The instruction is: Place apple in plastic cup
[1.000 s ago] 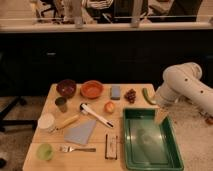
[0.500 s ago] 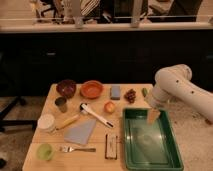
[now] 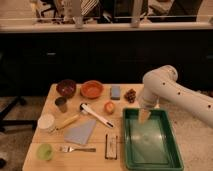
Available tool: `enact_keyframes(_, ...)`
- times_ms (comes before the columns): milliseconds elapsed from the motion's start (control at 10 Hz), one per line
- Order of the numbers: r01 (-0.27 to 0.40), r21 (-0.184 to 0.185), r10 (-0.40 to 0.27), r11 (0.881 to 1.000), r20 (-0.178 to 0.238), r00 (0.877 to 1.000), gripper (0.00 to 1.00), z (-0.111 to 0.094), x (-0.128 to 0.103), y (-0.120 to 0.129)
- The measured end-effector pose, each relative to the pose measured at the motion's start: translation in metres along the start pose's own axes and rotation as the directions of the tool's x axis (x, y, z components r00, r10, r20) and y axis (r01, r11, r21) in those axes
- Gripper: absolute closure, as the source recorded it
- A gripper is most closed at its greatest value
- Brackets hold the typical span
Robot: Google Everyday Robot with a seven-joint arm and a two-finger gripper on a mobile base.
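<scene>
The arm [image 3: 165, 86] has swung toward the apple [image 3: 109, 107]. The gripper [image 3: 145, 115] now hangs over the far end of the green tray [image 3: 173, 142] (fingers apart, empty).

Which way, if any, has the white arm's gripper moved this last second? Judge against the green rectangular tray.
Yes. The gripper has shifted left over the green tray, at its far end, toward the orange-red apple.

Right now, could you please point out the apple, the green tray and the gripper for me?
apple [image 3: 109, 107], camera view, middle of the fruit.
green tray [image 3: 150, 147], camera view, its bare floor.
gripper [image 3: 145, 116], camera view, between its fingertips, above the tray's far end.
</scene>
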Motion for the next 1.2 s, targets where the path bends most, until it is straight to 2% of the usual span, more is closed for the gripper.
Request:
enact_keyframes(300,0.014,0.015,-0.014,1.0,-0.008,1.0,0.2,0.005,-0.0082,-0.009)
enact_keyframes(400,0.032,0.015,-0.032,0.999,-0.023,0.999,0.2,0.0057,-0.0117,-0.0122)
enact_keyframes(1200,0.031,0.014,-0.031,0.999,-0.025,0.999,0.2,0.0058,-0.011,-0.0119)
